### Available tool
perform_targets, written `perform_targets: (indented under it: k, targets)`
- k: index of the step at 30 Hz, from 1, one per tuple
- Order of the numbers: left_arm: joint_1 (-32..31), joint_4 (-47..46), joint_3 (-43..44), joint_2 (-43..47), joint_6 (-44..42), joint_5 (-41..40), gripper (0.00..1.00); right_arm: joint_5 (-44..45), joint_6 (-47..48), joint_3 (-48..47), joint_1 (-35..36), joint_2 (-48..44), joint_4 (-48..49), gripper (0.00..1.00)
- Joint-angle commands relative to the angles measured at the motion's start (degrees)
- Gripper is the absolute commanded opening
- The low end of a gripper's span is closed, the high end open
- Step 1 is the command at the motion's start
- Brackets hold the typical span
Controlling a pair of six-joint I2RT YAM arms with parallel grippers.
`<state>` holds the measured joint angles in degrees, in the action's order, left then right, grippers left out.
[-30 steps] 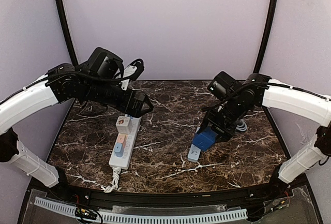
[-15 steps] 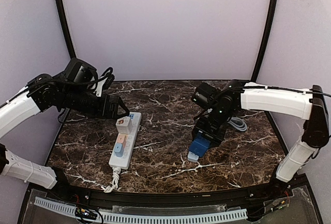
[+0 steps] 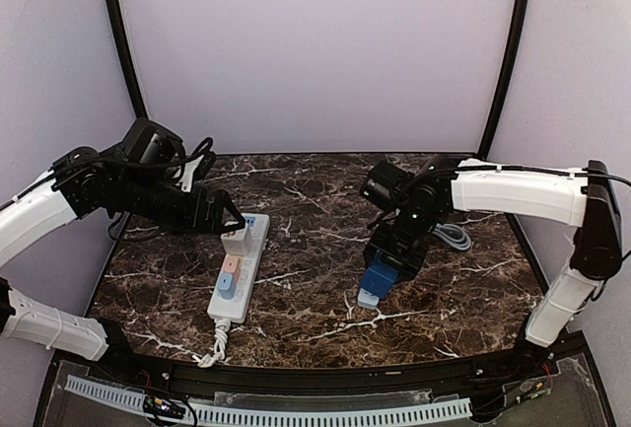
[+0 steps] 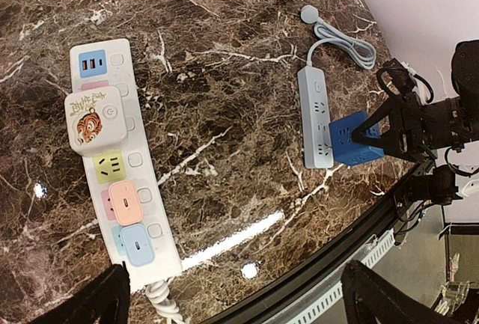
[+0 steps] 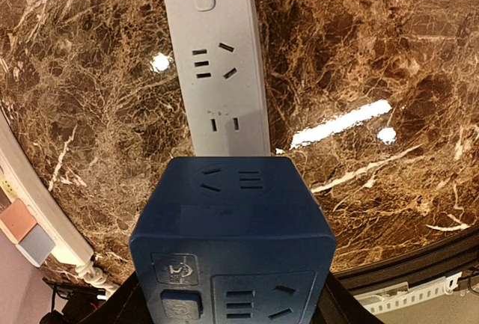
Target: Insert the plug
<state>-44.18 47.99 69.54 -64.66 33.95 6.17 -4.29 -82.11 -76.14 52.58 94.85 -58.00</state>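
Note:
My right gripper (image 3: 391, 254) is shut on a blue cube plug (image 3: 380, 272), seen close in the right wrist view (image 5: 232, 227). The cube sits over the near end of a grey power strip (image 5: 217, 62), which lies on the marble right of centre (image 3: 368, 297). Two sockets of the strip show beyond the cube. I cannot tell if its prongs are in a socket. My left gripper (image 3: 229, 218) is open and empty, hovering above the far end of a white power strip (image 3: 237, 271). Its fingertips (image 4: 101, 298) frame the table's front edge.
The white strip (image 4: 112, 167) carries a tiger-print adapter (image 4: 95, 118) and pink and blue plugs (image 4: 135, 223). The grey strip's coiled cable (image 4: 340, 36) lies at the far right. The table's black front rim (image 3: 325, 373) runs along the near edge.
My left arm has drawn back to the left and lowered toward the white strip's far end. My right arm has shifted slightly left with the blue cube over the grey strip.

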Motion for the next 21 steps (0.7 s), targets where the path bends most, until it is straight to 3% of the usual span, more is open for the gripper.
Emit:
perform_targets:
  k: [1, 21]
  targets:
    - [0.3, 1.0, -0.9, 1.5, 0.6, 0.5, 0.99, 1.3, -0.6, 0.3, 0.6, 0.8, 2.6, 0.0]
    - [0.5, 1.0, -1.4, 2.2, -0.2, 0.3, 0.99, 1.5, 1.1, -0.8, 0.6, 3.6, 1.6, 0.0]
